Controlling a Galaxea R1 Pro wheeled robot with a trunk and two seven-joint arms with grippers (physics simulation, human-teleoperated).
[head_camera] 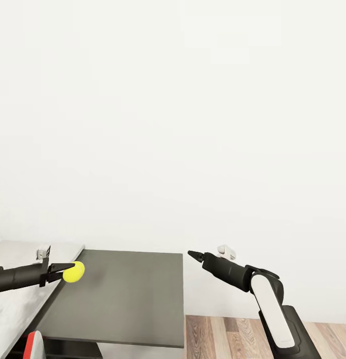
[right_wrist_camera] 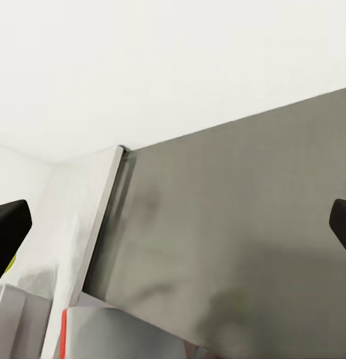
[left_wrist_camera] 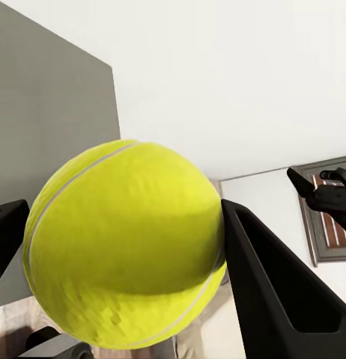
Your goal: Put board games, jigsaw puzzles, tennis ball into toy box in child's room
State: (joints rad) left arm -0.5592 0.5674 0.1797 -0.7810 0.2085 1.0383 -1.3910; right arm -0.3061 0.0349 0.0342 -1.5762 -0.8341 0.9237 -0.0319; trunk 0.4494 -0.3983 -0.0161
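Observation:
A yellow tennis ball (head_camera: 74,271) hangs in the air over the seam between the pale grey table (head_camera: 15,306) and a lower dark-topped unit. My left gripper (head_camera: 67,272) is shut on it; up close the ball (left_wrist_camera: 124,243) sits squeezed between two black fingers (left_wrist_camera: 274,288). My right gripper (head_camera: 195,256) hovers past the dark unit's right edge, pointing left, open and holding nothing, its fingertips (right_wrist_camera: 8,233) far apart. The toy box, the jigsaw puzzles, the board games and the bed are out of view.
The dark grey-topped side unit (head_camera: 128,299) stands against the white wall, butted to the table's right side. A red-and-white object (head_camera: 34,346) pokes up at the bottom left. Wood-plank floor (head_camera: 217,336) lies to the right of the unit.

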